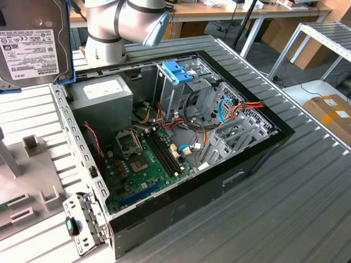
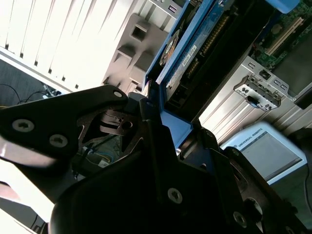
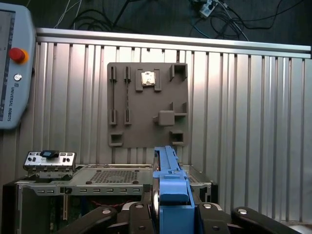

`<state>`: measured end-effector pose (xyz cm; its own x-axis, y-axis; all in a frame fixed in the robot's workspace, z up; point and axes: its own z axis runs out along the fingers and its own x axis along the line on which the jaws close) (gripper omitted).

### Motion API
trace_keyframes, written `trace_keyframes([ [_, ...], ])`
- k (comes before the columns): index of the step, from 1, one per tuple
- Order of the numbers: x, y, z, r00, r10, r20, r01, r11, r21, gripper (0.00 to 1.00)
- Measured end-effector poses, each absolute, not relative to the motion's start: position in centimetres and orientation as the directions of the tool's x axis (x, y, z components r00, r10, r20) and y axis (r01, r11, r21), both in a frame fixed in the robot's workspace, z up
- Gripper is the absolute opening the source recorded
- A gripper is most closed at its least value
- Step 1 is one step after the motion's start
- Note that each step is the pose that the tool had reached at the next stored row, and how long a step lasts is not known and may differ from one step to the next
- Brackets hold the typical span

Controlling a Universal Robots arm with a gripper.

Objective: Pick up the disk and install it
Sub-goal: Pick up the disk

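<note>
Exterior view: the disk [image 1: 33,41] hangs up in the air at the exterior view's far left, label side to the cam. It's above the grey fixture plate [image 1: 33,181] and apart from the open PC case [image 1: 164,142]. Its top and left edges are cut off by the frame. The arm [image 1: 120,22] stands behind the case, and the blue latch [image 1: 178,71] sits on the drive cage.

First wrist view: same disk [image 3: 170,190] seen edge-on, light-blue carrier frame up front. The gripper [image 3: 170,219] is closed narrow on it, w/ black fingers [image 3: 141,219] pressed to both flat sides. Fixture plate [image 3: 146,105] and teach pendant [image 3: 9,73] lie beyond.

Second wrist view: mostly black gripper body; disk [image 2: 187,53] partly hidden, contact pts hard to make out.
</note>
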<state>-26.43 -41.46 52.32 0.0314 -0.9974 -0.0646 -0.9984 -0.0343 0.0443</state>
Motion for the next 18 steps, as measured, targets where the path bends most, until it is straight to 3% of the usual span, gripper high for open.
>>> trace_keyframes([
  [18,-25.25,-41.48,52.03,0.031,-0.998,-0.061,-0.998,-0.034,0.044,0.37],
])
